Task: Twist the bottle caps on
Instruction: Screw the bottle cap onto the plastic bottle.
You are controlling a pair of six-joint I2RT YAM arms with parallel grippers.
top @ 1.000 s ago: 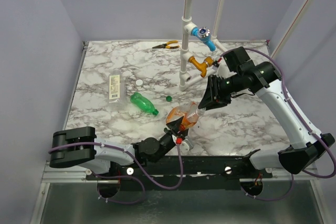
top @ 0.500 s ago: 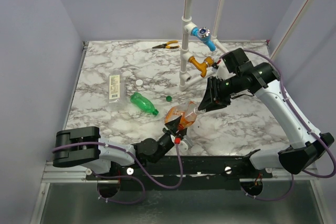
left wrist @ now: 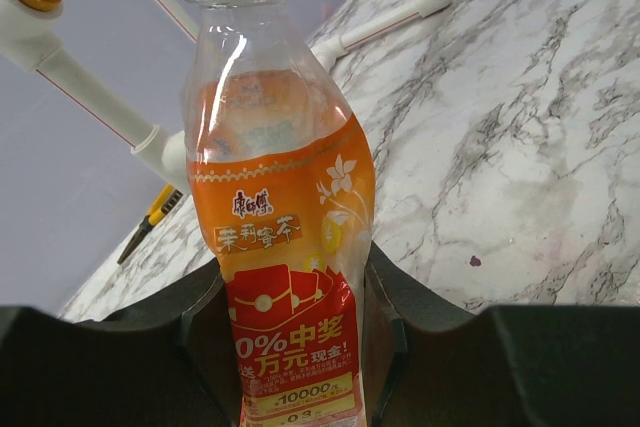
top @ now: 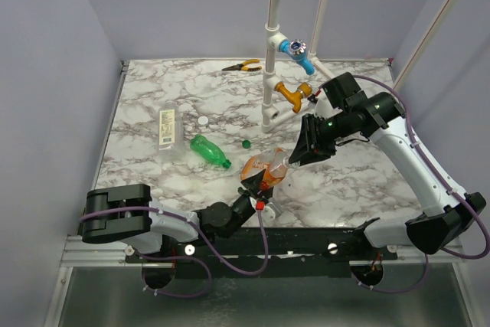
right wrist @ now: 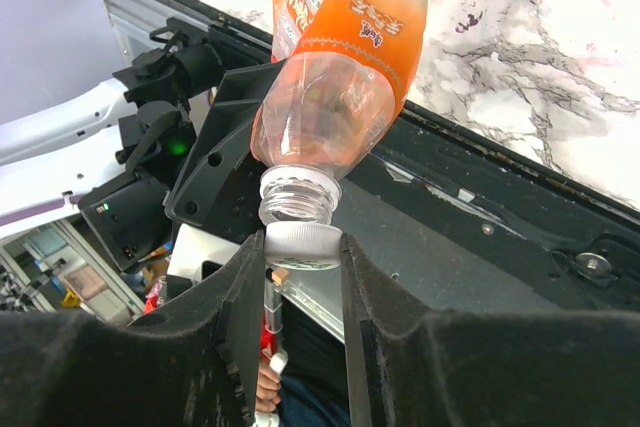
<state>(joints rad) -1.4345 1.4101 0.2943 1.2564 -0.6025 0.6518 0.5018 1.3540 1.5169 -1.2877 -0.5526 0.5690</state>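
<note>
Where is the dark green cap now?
In the top view, the dark green cap lies on the table, just right of the green bottle, in front of the white pipe frame.

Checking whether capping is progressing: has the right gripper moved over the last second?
Yes, slightly: the right gripper has drifted left and toward the near edge, away from the orange tap handle, toward the orange bottle.
</note>
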